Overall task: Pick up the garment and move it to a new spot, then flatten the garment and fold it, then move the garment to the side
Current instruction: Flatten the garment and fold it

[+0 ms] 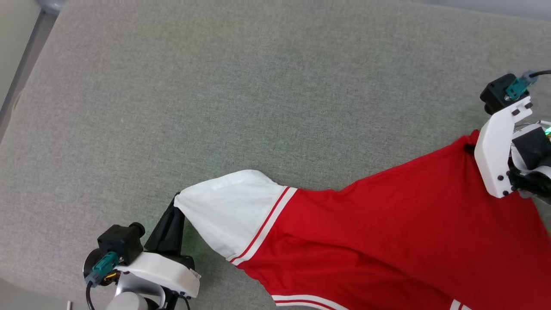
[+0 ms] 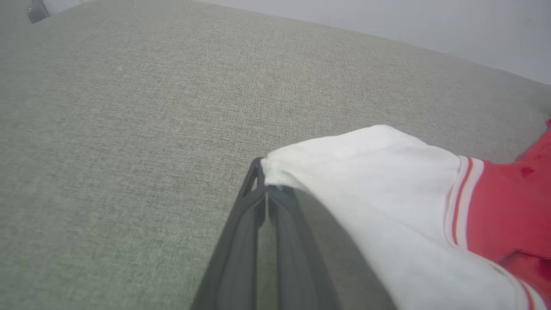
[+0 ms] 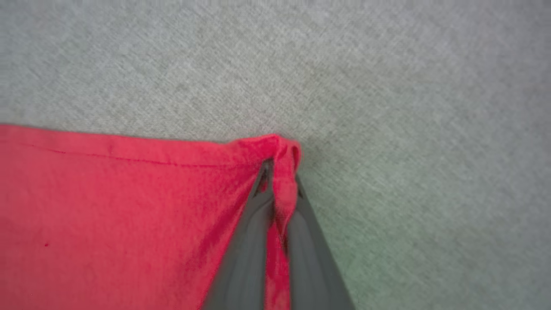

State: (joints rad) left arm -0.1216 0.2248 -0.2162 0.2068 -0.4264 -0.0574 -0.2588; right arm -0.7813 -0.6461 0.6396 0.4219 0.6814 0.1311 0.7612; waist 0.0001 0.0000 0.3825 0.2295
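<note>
The garment (image 1: 387, 232), a red jersey with a white short sleeve and red-white striped trim, lies stretched across the lower right of the grey surface. My left gripper (image 1: 175, 202) is shut on the tip of the white sleeve (image 2: 366, 181), and in the left wrist view my left gripper (image 2: 263, 172) pinches the sleeve's corner between closed fingers. At the right edge of the head view, my right gripper (image 1: 470, 148) is shut on a red hem corner (image 3: 280, 150); in the right wrist view my right gripper (image 3: 277, 181) has red cloth bunched between its fingers.
A grey fabric-covered surface (image 1: 215, 107) spreads wide and bare above and left of the garment. Its left edge meets a pale frame (image 1: 21, 73) at the far left. A light wall (image 2: 430, 26) stands behind it.
</note>
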